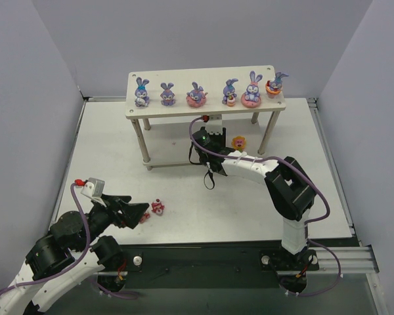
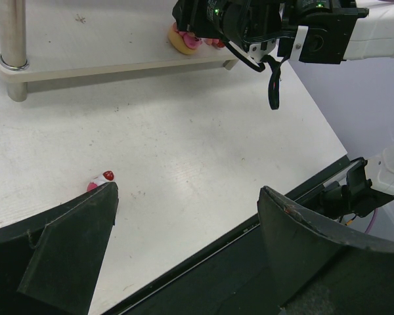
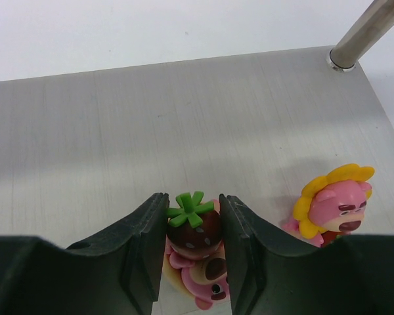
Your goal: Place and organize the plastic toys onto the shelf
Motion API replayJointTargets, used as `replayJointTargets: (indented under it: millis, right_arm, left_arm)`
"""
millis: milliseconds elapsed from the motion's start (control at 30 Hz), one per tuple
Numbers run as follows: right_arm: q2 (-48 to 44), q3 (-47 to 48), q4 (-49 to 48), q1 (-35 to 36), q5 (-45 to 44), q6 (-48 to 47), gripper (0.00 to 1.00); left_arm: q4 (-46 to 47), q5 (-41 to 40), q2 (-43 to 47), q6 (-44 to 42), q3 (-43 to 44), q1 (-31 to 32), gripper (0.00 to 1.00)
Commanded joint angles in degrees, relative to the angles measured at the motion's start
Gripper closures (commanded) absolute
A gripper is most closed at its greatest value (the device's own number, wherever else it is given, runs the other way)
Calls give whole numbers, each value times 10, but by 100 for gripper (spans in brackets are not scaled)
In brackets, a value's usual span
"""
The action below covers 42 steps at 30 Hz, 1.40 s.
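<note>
The pale wooden shelf (image 1: 203, 77) carries six purple-blue bunnies (image 1: 196, 96) in a row on its top board. My right gripper (image 3: 192, 216) reaches in over the lower board (image 3: 151, 118), shut on a pink bear cake piece topped by a chocolate strawberry (image 3: 194, 226). A pink bear with yellow petals (image 3: 331, 207) stands on that board just right of it, and also shows in the top view (image 1: 238, 142). My left gripper (image 1: 134, 213) is open and empty, high over the table. Two small red-pink pieces (image 1: 157, 208) lie below its fingertips, and one (image 2: 103, 178) peeks past the left finger.
A shelf leg (image 3: 364, 29) stands at the lower board's far right corner, another (image 2: 12, 33) at the left. The right arm (image 1: 285, 184) stretches across the table's middle. Grey walls enclose the table on three sides. The black front rail (image 1: 249, 252) runs along the near edge.
</note>
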<state>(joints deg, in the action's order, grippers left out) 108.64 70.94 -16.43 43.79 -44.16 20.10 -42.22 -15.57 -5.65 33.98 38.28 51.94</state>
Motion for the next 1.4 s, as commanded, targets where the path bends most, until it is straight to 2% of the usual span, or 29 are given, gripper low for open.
replayJointTargets:
  millis: [0,400,633,900,933,1133,1300,1367]
  right_arm:
    - [1,25,-3,-2,-25,0,60]
    - [-12,18,-4,1,-13,4,49]
    - [-85,-56,-62,30,12,-35,42]
    - [-174,-132,-96,89,29,-86,41]
    - [-182,-147,-92,102,44,-87,41]
    - [-223,-194,-80,144,267,-74,40]
    - [-207,-222,-136,211,375,-91,34]
    - [-196,-224,-156,235,386,-87,33]
  left_arm:
    - [29,5,-2,-7,4,-1,3]
    - [28,4,-2,-7,5,0,3]
    - [28,3,3,-6,4,-1,3]
    - [27,-2,4,-3,4,-1,3]
    - [25,-2,5,-3,5,0,3]
    - [24,-9,13,-1,4,0,3]
    - [21,-11,26,4,4,0,3]
    - [20,-11,29,5,5,1,3]
